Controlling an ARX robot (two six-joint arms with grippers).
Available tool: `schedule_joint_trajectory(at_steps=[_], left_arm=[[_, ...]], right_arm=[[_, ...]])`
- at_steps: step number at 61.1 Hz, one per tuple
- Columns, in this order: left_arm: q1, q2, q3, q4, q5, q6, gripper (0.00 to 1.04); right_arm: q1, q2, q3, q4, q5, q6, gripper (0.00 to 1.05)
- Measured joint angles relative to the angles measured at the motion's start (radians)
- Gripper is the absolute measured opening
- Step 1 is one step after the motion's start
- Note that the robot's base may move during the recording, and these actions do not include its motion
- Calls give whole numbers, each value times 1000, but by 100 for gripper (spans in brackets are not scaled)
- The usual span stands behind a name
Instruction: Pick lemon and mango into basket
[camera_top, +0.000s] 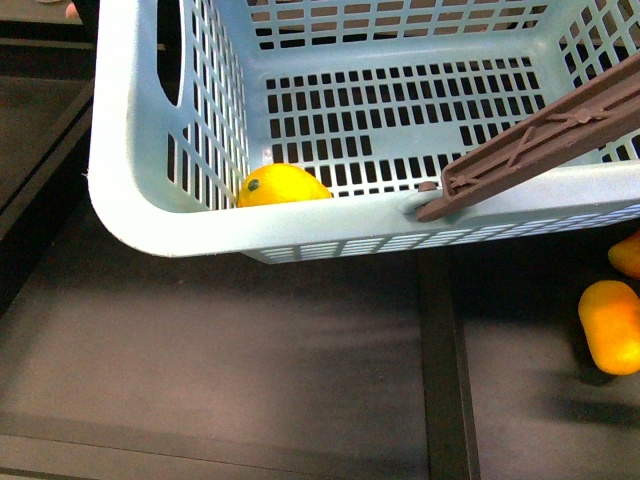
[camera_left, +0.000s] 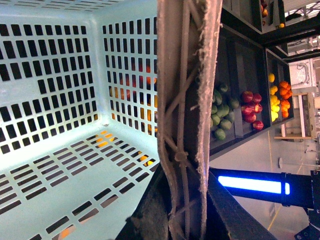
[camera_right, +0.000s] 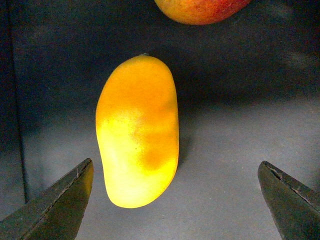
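Front view, upper left to upper right: large pale teal basket (camera_top: 150, 215) with slotted walls, filling the top half of the frame. Inside it, low in the near left corner, partly hidden behind the near wall: the lemon (camera_top: 283, 186), plump, yellow-orange, small dark stem spot facing the camera. Further right, a grey-brown handle (camera_top: 545, 135) hinged on the near rim and slanting up toward the upper right edge. Below the basket, across the lower half of the frame: dark desk (camera_top: 250, 350), split by a black seam right of centre. At the right edge, below mid-height: the mango (camera_top: 611, 326), yellow-orange, lying on the desk outside the basket. Just above it, cut by the frame edge, a sliver of another orange fruit (camera_top: 628, 255).

Left wrist view: pale teal slotted interior of the basket (camera_left: 50, 75), then the handle (camera_left: 185, 100) running close past the lens. Left gripper (camera_left: 186, 200) clamped on the handle, one dark finger (camera_left: 145, 215) against each side. Beyond the handle, far off: shelves of green fruit (camera_left: 220, 115), red fruit (camera_left: 251, 107) and yellow and orange fruit (camera_left: 280, 102); nearer, a glowing blue light bar (camera_left: 250, 184).

Right wrist view: right gripper (camera_right: 175, 165) spread wide, gripping nothing, dark fingertips (camera_right: 60, 200) well apart on either side of the mango (camera_right: 137, 132). Mango between the fingers, touching neither, resting on the grey desk (camera_right: 235, 150), orange at the stem end and paler yellow at the end nearer the gripper. Beyond the mango, apart from it, a red-blushed fruit (camera_right: 200, 9).
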Motion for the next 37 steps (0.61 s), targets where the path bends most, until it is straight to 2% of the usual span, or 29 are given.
schedule_joint_trajectory(at_steps=[22, 30, 37], left_arm=[[0, 0, 0, 0, 0, 0, 8], [0, 0, 0, 0, 0, 0, 8], [0, 0, 0, 0, 0, 0, 8]], right_arm=[[78, 132, 87, -19, 37, -38, 96], [110, 192, 138, -11, 92, -11, 96], [108, 209, 150, 9, 110, 18, 72]])
